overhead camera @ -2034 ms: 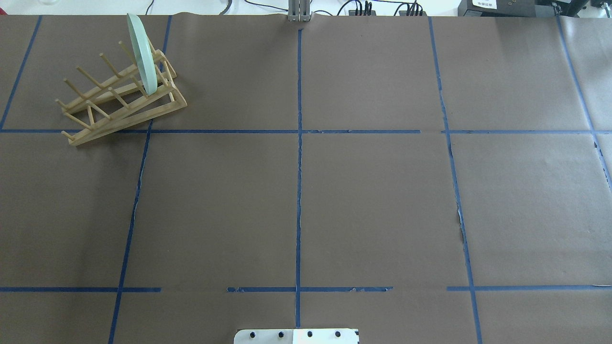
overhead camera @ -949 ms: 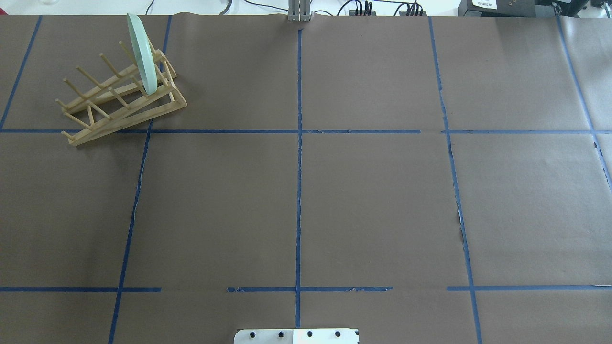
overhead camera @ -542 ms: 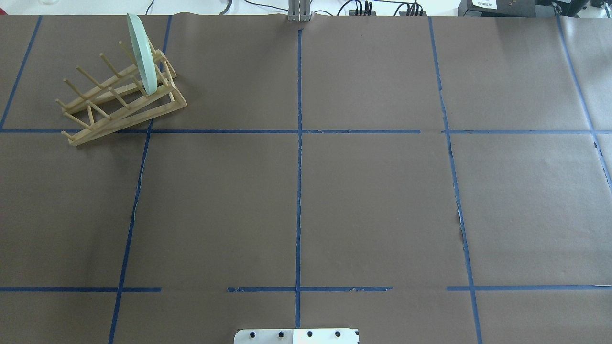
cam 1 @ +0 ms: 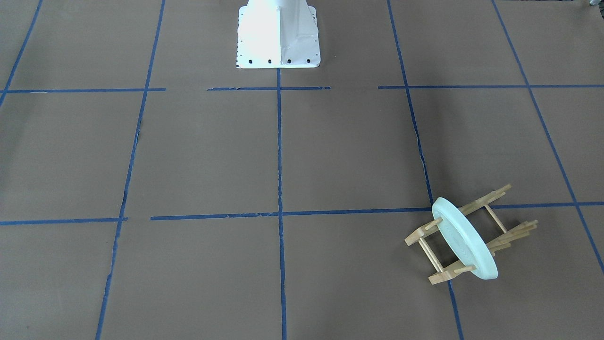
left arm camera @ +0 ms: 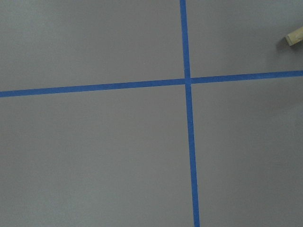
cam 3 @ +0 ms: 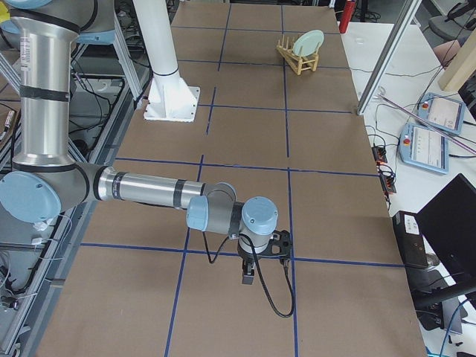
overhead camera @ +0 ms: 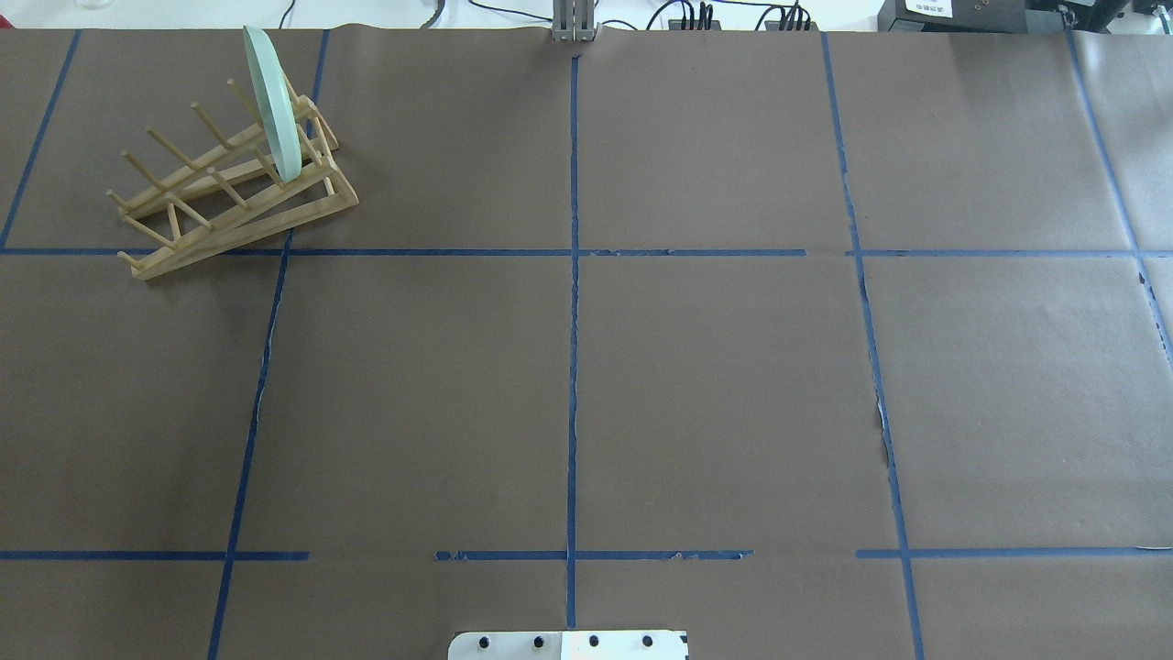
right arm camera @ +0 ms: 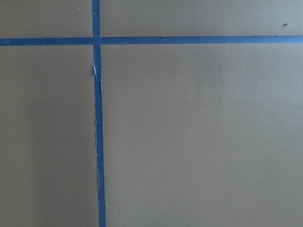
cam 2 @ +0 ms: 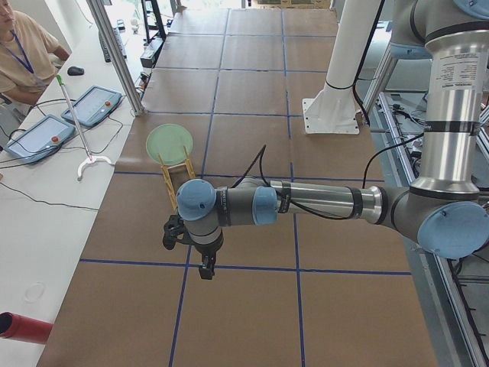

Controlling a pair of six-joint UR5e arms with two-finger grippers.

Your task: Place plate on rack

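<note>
The pale mint-green plate [overhead camera: 272, 105] stands on edge between the pegs at the end of the light wooden rack [overhead camera: 229, 197], at the table's far left. Both also show in the front-facing view, plate [cam 1: 465, 238] and rack [cam 1: 476, 202], and in the left view, plate [cam 2: 170, 142] and rack [cam 2: 177, 180]. My left gripper [cam 2: 205, 269] hangs over the paper, nearer the camera than the rack and apart from it. My right gripper [cam 3: 248, 277] hangs over the table's other end. Both show only in the side views, so I cannot tell whether either is open or shut. A rack corner [left arm camera: 293, 37] shows in the left wrist view.
Brown paper with blue tape lines covers the table. The white robot pedestal [cam 1: 278, 33] stands at the robot's edge. A person [cam 2: 23, 53], control tablets [cam 2: 92, 103] and a cable lie on the side bench by the rack's end.
</note>
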